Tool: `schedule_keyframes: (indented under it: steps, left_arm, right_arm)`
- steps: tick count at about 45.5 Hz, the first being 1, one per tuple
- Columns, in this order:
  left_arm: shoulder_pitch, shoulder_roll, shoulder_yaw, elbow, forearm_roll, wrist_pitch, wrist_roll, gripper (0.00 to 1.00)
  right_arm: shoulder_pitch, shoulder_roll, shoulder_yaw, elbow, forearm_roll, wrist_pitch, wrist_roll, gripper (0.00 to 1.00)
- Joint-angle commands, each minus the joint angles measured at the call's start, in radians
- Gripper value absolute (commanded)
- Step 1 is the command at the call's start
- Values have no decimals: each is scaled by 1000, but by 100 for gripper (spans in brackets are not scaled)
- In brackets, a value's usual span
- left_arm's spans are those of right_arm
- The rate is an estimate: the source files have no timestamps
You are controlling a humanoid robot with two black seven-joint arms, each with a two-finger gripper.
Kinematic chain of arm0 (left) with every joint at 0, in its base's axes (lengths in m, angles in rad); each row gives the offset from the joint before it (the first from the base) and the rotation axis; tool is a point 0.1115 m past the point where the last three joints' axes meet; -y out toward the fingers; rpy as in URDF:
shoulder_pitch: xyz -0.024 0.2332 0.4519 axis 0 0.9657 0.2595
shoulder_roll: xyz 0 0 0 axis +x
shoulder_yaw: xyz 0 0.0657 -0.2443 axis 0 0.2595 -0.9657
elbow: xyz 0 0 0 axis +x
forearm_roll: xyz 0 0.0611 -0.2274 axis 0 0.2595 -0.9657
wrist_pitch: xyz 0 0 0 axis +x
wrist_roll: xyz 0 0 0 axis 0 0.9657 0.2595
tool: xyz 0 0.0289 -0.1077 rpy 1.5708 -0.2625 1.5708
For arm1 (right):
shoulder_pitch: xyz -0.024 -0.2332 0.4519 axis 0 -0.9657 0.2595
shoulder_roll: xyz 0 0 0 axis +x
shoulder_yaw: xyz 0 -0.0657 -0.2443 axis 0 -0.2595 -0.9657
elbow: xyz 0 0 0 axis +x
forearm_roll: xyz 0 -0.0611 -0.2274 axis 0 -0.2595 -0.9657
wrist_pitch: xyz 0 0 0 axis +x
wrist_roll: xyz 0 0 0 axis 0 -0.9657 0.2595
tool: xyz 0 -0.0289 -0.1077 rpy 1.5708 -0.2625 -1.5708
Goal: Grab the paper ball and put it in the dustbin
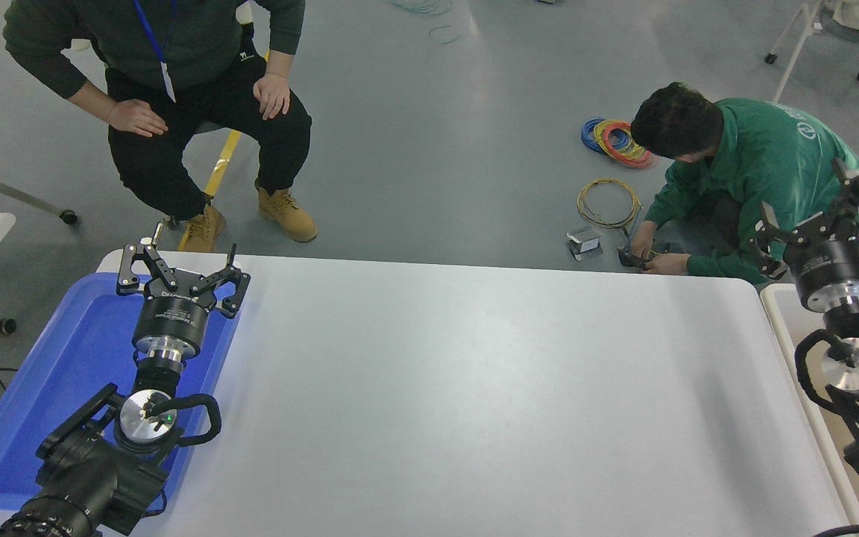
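Observation:
The paper ball is out of view. At the right edge stands the dustbin (786, 328), its white rounded rim and a strip of beige inside showing. My right gripper (821, 209) hangs above the bin's far corner, open, with nothing between its fingers. Over a blue tray at the lower left my left gripper (180, 268) rests open and empty, the arm parked there.
A shallow blue tray (64, 373) lies at the table's left end. One person sits beyond the far left corner; another person in green crouches on the floor past the far right corner, beside coiled cables (608, 201). The white table (474, 388) spans the middle.

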Motion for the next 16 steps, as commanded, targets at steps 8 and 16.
schedule_keyframes:
  steps: [8,16]
  left_arm:
    - [0,1,0,0,0,0,0,100]
    - [0,1,0,0,0,0,0,100]
  right_arm:
    - [-28,23,1,4,2,9,3,100]
    - [-11,20,1,7,2,9,3,100]
